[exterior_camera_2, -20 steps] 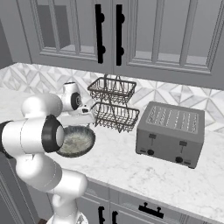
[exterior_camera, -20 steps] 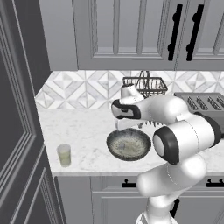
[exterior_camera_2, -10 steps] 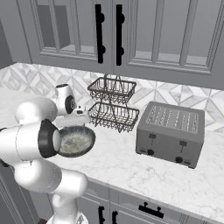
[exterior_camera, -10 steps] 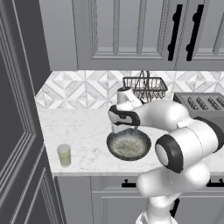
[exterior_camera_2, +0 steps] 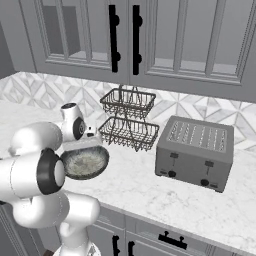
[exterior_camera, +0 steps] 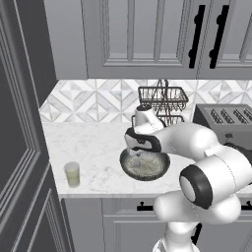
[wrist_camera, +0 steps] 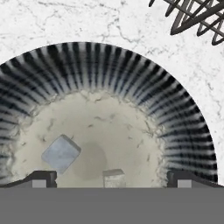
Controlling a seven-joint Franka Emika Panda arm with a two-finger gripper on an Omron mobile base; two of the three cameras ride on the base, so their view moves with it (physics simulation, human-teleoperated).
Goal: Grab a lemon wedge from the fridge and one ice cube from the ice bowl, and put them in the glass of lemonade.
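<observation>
The ice bowl (exterior_camera: 158, 168) (exterior_camera_2: 92, 161) sits on the marble counter, dark and ribbed outside, pale and speckled inside (wrist_camera: 131, 72). My gripper (exterior_camera: 137, 156) (wrist_camera: 112, 180) points down into it, open, with its fingertips (wrist_camera: 41, 178) spread wide about level with the bowl's rim. One grey ice cube (wrist_camera: 61, 153) lies to the left inside the bowl. A smaller ice cube (wrist_camera: 113, 176) lies midway between the tips, untouched. The glass of lemonade (exterior_camera: 72, 174) stands near the counter's front left corner, well left of the bowl. The lemon wedge and the fridge are out of view.
A two-tier wire basket (exterior_camera: 162, 101) (exterior_camera_2: 128, 120) (wrist_camera: 192, 17) stands close behind the bowl. A toaster (exterior_camera_2: 195, 152) (exterior_camera: 224, 120) sits to the right. Grey wall cabinets with black handles (exterior_camera_2: 122, 37) hang above. A tall dark panelled front (exterior_camera: 19, 123) borders the counter's left end.
The hand has come down from above the bowl's back edge into the bowl. Bowl, glass and base views have stayed where they were.
</observation>
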